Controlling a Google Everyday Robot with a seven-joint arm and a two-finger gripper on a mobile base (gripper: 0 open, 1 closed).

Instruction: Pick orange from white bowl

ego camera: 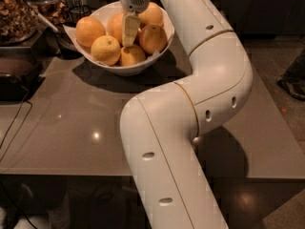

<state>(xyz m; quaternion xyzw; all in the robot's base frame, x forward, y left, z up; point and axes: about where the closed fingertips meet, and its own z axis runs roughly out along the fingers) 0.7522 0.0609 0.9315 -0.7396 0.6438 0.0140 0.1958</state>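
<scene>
Oranges (106, 49), round and glossy, fill the wide white bowl (125, 69) on the grey bench (71, 128), upper left of frame. The cream gripper (128, 36) points straight down among them, the front-centre orange (132, 55) directly beneath; open or closed cannot be told.

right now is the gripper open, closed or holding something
Gripper: down in the white bowl among the oranges; open, closed or holding cannot be told.
</scene>
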